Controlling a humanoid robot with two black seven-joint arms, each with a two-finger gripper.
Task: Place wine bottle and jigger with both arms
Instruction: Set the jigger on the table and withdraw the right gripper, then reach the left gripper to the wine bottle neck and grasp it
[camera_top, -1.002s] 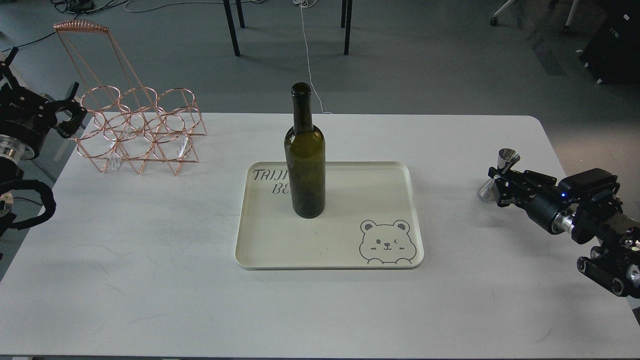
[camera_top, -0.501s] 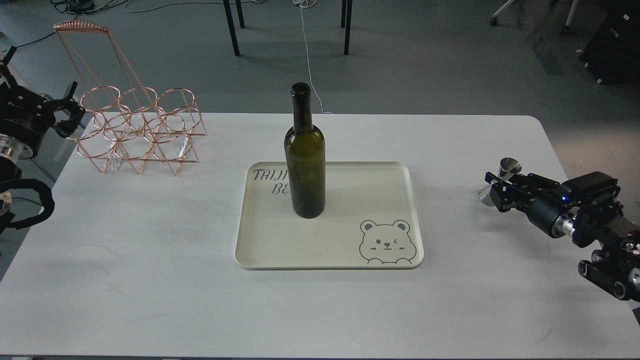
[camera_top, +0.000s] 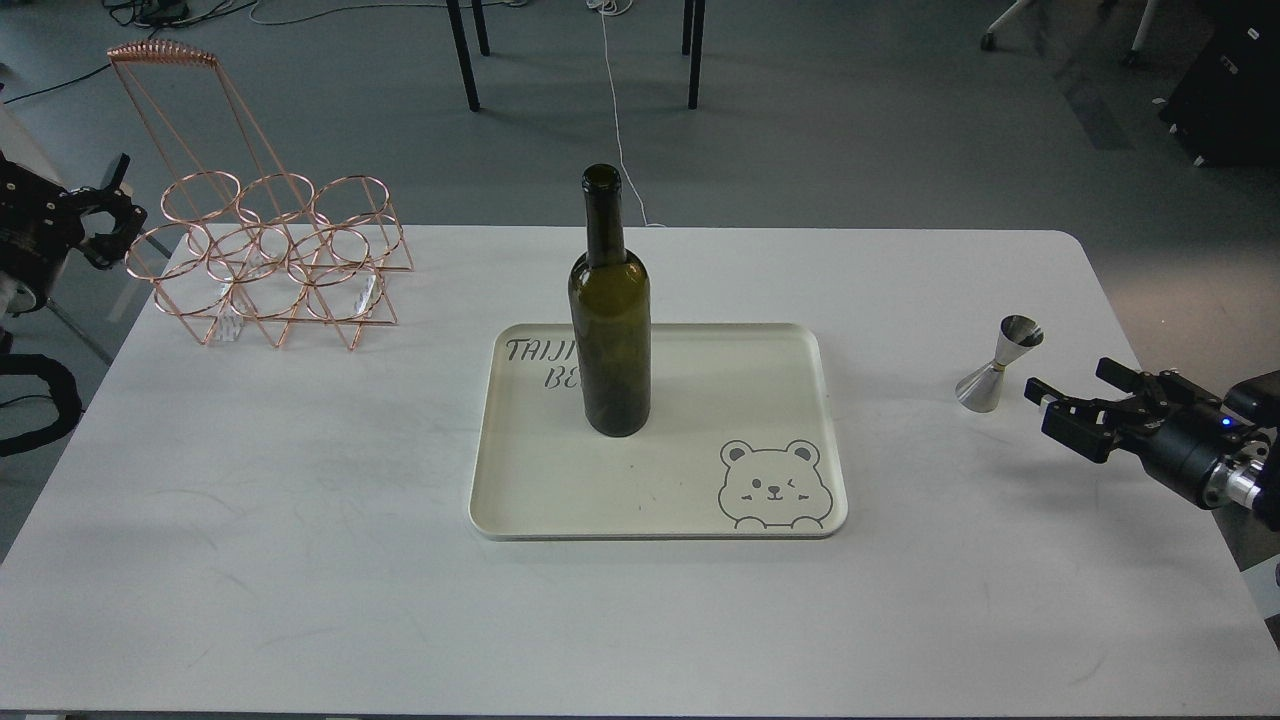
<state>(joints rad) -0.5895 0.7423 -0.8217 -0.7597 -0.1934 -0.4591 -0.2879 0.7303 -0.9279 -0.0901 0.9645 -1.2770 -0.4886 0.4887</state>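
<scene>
Standing upright, the jigger (camera_top: 998, 364) sits just beside the open, empty right claw (camera_top: 1072, 394); left claw (camera_top: 103, 222) unclear; bottle (camera_top: 609, 310) on tray (camera_top: 780, 360).

Even, soft overhead light; sharp focus throughout

Faint diffuse shadows on the desk (camera_top: 300, 560) around the wine bottle (camera_top: 609, 330); mild glare along its glass; no edge blur

A tall, dark olive-green wine bottle (camera_top: 609, 320) — unlabelled, long-necked, its mouth open — stands upright on the left half of a cream tray (camera_top: 700, 500), partly covering the tray's printed lettering. Well to its right, off the tray, a small shiny silver jigger (camera_top: 998, 365) stands upright on the white bench (camera_top: 300, 520) near the right edge — an hourglass-shaped double cone, its wider cone down, nothing touching it.
</scene>
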